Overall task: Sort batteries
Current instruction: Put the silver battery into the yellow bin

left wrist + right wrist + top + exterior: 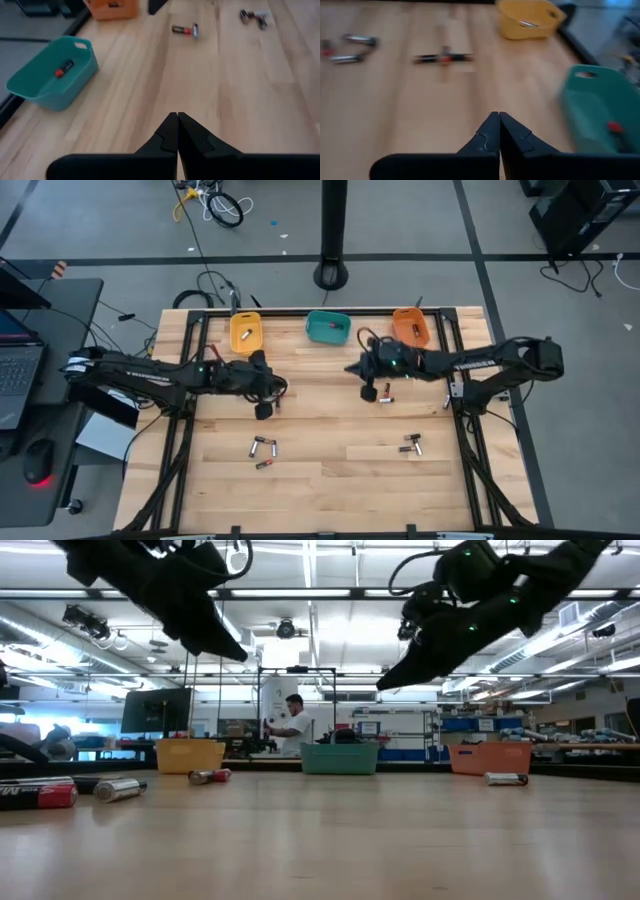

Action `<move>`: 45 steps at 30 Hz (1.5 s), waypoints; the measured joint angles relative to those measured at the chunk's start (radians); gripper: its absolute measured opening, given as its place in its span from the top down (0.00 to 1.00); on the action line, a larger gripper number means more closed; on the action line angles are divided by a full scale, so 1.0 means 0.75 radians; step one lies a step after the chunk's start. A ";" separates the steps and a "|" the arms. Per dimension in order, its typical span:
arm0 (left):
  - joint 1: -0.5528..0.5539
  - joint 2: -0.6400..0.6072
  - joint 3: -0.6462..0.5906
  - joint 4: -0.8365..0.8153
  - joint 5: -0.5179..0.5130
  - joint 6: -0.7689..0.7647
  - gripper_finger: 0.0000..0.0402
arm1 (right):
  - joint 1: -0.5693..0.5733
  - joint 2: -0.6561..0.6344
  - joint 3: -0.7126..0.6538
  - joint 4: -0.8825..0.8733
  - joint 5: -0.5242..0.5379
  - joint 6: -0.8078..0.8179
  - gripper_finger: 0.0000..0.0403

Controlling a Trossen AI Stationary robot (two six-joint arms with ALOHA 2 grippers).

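Smooth pale wood table (320,480), small cylindrical batteries (263,447), both dark grippers' jaws closed, empty.

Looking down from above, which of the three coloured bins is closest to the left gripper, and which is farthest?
From the left gripper, fingers shut:
1. Yellow bin, at the table's far edge, just beyond the gripper.
2. Teal bin, middle of the far edge.
3. Orange bin, far edge, on the right arm's side.

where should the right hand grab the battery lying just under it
Take the battery across the middle of its barrel, coming straight down from above. It lies flat on the bare table with another battery close beside it, so fingers should straddle only its round sides. The right hand is shut now.
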 joint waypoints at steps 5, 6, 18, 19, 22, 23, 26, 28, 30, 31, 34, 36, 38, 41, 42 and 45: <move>-0.038 0.016 0.084 -0.234 0.133 -0.148 0.97 | 0.115 0.048 -0.075 0.164 -0.009 0.002 0.96; -0.050 0.020 0.085 -0.264 0.146 -0.183 0.97 | 0.131 0.061 -0.075 0.185 -0.009 0.002 0.95; -0.293 0.151 0.080 -0.423 0.137 -0.408 0.97 | 0.202 0.262 -0.070 0.462 -0.008 0.069 0.96; -0.313 0.162 0.081 -0.428 0.136 -0.433 0.97 | 0.203 0.280 -0.070 0.483 -0.008 0.069 0.96; -0.389 0.183 0.081 -0.433 0.132 -0.525 0.97 | 0.205 0.323 -0.070 0.506 -0.008 0.087 0.94; -0.413 0.186 0.081 -0.435 0.133 -0.550 0.97 | 0.207 0.337 -0.069 0.525 -0.008 0.092 0.94; -0.480 0.185 0.081 -0.433 0.135 -0.659 0.97 | 0.213 0.371 -0.069 0.555 -0.008 0.093 0.94; -0.522 0.185 0.082 -0.442 0.134 -0.722 0.97 | 0.215 0.389 -0.069 0.572 -0.008 0.093 0.95; -0.563 0.185 0.082 -0.440 0.132 -0.776 0.97 | 0.215 0.393 -0.069 0.581 -0.008 0.093 0.96; -0.580 0.185 0.082 -0.441 0.133 -0.804 0.97 | 0.218 0.394 -0.068 0.592 -0.008 0.094 0.96; -0.606 0.185 0.082 -0.448 0.135 -0.866 0.97 | 0.232 0.397 -0.068 0.598 -0.008 0.090 0.96; -0.610 0.185 0.082 -0.463 0.134 -0.882 0.97 | 0.245 0.402 -0.068 0.609 -0.008 0.082 0.96; -0.610 0.185 0.082 -0.491 0.134 -0.883 0.97 | 0.257 0.408 -0.068 0.609 -0.008 0.082 0.95; -0.597 0.185 0.082 -0.544 0.122 -0.868 0.97 | 0.266 0.409 -0.068 0.616 -0.008 0.082 0.95; -0.586 0.185 0.082 -0.552 0.120 -0.852 0.97 | 0.266 0.409 -0.065 0.616 -0.008 0.081 0.96; -0.562 0.185 0.082 -0.560 0.116 -0.844 0.97 | 0.266 0.410 -0.040 0.616 -0.008 0.080 0.97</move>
